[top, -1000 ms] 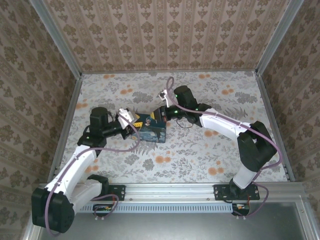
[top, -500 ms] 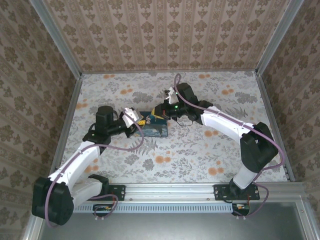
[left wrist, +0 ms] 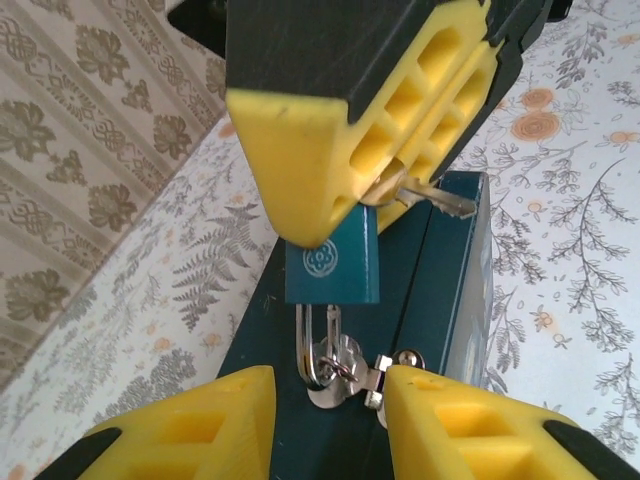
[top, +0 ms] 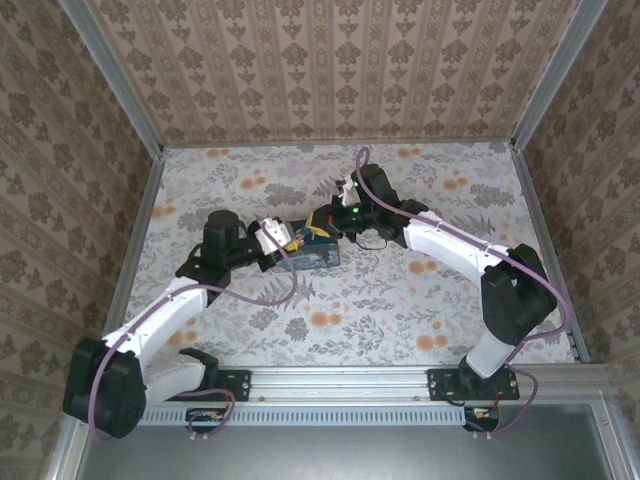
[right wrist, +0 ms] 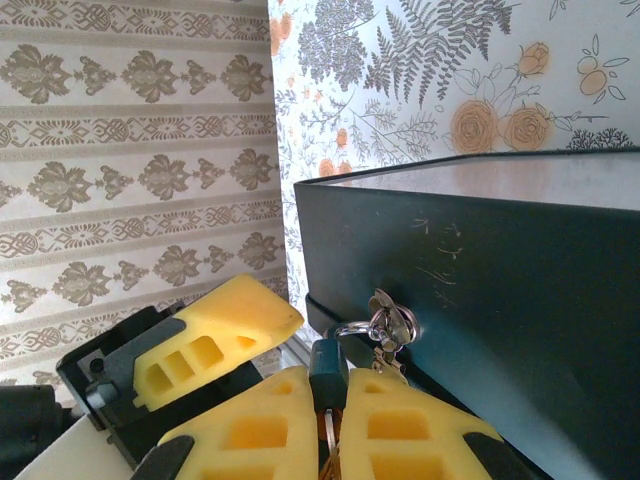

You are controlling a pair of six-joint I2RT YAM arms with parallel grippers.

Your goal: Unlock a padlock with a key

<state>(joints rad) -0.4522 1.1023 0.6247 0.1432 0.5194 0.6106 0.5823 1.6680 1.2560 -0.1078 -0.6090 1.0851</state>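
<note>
Your padlock [left wrist: 331, 268] is a small blue-teal block with a round emblem stamped on its face. Its thin shackle runs from the body into the metal hasp [left wrist: 345, 375] on the box [left wrist: 450, 290]. It hangs at the top of that box, near the middle of the counter [top: 400, 300], between your two arms. From the right wrist the padlock [right wrist: 328, 368] shows as a narrow dark teal slab with the hasp [right wrist: 385, 325] just beside it. A thin metal blade, which looks like the key [left wrist: 440, 204], juts sideways at the end of the body away from the shackle. You cannot tell whether it is seated in the lock.

The box [top: 312, 255] is dark teal on top and carries a painted print on its front side. It lies on a floral counter with patterned walls to the left, right and far side. The spot is crowded: from the left wrist, the yellow tips coming in from the right arm cover the keyhole end of the padlock.

Your right fingers [right wrist: 260, 440] are pressed together, pinching the padlock body between their yellow pads. Your left fingers [left wrist: 190, 425] are spread, with the hasp seen in the gap between them, and they hold nothing. You cannot tell whether they touch the box.
</note>
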